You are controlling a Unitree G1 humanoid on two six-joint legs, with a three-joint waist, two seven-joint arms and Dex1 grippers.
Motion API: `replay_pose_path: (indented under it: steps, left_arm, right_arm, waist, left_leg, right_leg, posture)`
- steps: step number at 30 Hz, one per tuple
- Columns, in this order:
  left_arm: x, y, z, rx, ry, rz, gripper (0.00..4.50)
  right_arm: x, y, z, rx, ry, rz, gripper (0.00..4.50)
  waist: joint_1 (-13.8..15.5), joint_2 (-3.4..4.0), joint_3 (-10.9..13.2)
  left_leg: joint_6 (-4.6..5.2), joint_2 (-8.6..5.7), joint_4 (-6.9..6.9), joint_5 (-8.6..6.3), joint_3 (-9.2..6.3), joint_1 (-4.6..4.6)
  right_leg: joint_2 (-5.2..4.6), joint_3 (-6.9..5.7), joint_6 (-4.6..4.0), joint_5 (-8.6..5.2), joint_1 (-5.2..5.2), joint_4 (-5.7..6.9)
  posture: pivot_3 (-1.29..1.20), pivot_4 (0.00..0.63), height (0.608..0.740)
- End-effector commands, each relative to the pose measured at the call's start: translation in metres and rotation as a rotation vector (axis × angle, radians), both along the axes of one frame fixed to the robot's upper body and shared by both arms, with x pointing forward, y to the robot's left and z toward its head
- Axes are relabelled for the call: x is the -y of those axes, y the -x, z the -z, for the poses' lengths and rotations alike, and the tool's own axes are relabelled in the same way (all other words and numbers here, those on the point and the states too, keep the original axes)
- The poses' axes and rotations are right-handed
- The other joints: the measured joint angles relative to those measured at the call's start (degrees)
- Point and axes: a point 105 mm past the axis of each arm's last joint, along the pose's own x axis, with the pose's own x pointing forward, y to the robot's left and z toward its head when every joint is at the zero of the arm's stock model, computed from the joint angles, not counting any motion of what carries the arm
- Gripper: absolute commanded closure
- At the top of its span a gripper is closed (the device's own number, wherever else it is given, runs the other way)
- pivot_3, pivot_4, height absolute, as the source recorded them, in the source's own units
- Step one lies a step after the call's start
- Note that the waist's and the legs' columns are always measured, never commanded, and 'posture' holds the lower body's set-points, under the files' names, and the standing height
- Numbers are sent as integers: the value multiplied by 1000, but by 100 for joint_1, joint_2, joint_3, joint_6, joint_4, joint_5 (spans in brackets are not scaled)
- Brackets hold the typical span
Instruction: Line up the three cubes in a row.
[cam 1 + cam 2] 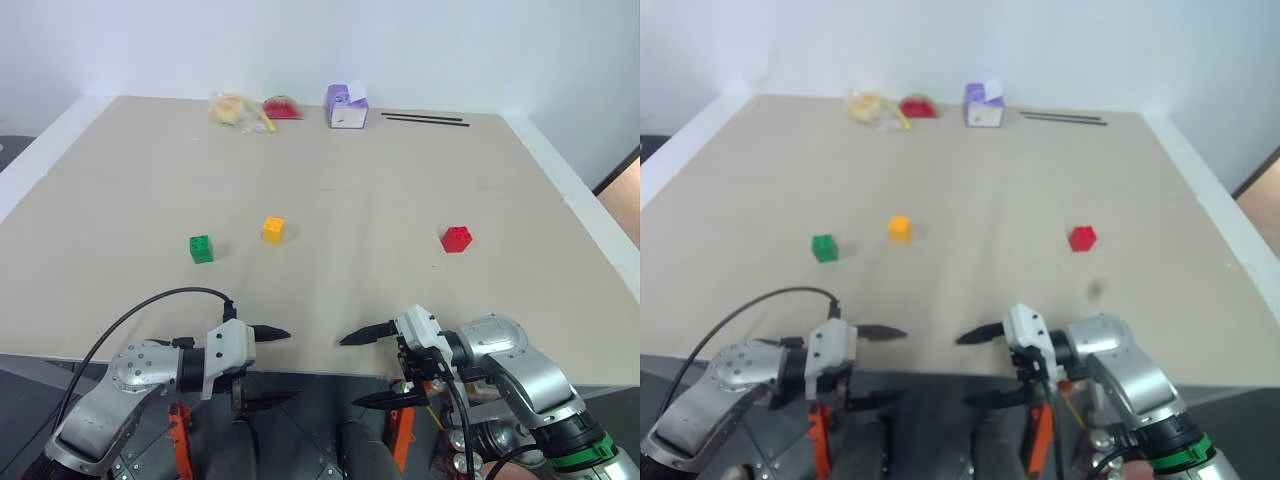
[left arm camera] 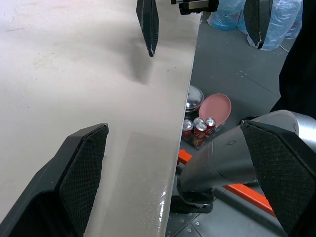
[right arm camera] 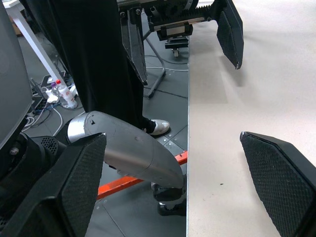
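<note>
Three cubes rest apart on the beige table (image 1: 350, 180). The green cube (image 1: 201, 249) is at the left. The yellow-orange cube (image 1: 273, 229) sits just right of it and slightly farther back. The red cube (image 1: 456, 238) lies well off to the right. My left gripper (image 1: 272, 366) and right gripper (image 1: 366, 368) hover at the table's near edge, pointing at each other. Both are open and hold nothing. Each has one finger over the tabletop and one past the edge. The cubes lie well beyond both grippers.
Along the far edge stand a purple-and-white box (image 1: 346, 106), a clear bag of food (image 1: 236, 110), a red item (image 1: 283, 107) and two black sticks (image 1: 425, 119). Below the table's near edge (image 2: 185, 98), cans (image 2: 198, 129) and a pink plate (image 2: 215, 106) lie on the floor.
</note>
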Motion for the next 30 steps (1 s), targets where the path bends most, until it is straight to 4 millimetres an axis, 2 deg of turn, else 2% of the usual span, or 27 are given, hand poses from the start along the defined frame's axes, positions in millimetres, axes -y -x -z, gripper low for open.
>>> replay_pose_path:
  steps: [1, 20, 24, 26, 27, 30]
  left_arm:
    - [2, 0, -11, 59, 7, 31, 38]
    - [4, 0, -17, 53, 15, 116, 38]
    - [9, -25, -35, 51, 104, 3, 38]
    - [14, -41, -47, 48, 170, -52, 38]
    - [19, -49, -54, 51, 208, -75, 38]
    - [35, -69, -67, 62, 282, -133, 38]
  right_arm:
    - [1, 3, -5, 25, -4, -23, 0]
    - [-1, -2, -4, 14, -46, 46, 0]
    - [5, -24, -24, -13, -175, 286, 0]
    - [15, -48, -34, 33, -221, 473, 0]
    - [24, -67, -40, 54, -245, 622, 0]
    - [53, -101, -51, 108, -280, 953, 0]
  waist:
    - [0, 0, 0]
    - [0, -1, 0]
    - [9, -1, 0]
    - [9, -4, -2]
    - [8, -5, -3]
    - [3, -7, -5]
  left_leg:
    - [0, 0, 0, 0, 0, 0]
    - [1, 0, 0, 0, 1, 0]
    - [1, 0, 0, 0, 1, -2]
    - [2, -3, 3, 1, -1, -5]
    - [2, -3, 6, 1, -2, -5]
    - [9, -6, 10, 6, -2, -6]
  right_leg:
    - [0, 0, 0, 0, 1, 0]
    - [0, 0, 0, 0, 5, 0]
    - [0, 0, 0, 0, 10, 0]
    - [1, -2, 0, 0, 10, 0]
    - [1, -2, 0, 0, 13, 0]
    - [2, 2, -3, 4, 24, 0]
  posture:
    - [0, 150, 740]
    - [0, 150, 740]
    - [0, 150, 740]
    - [0, 150, 740]
    - [0, 150, 740]
    - [0, 150, 740]
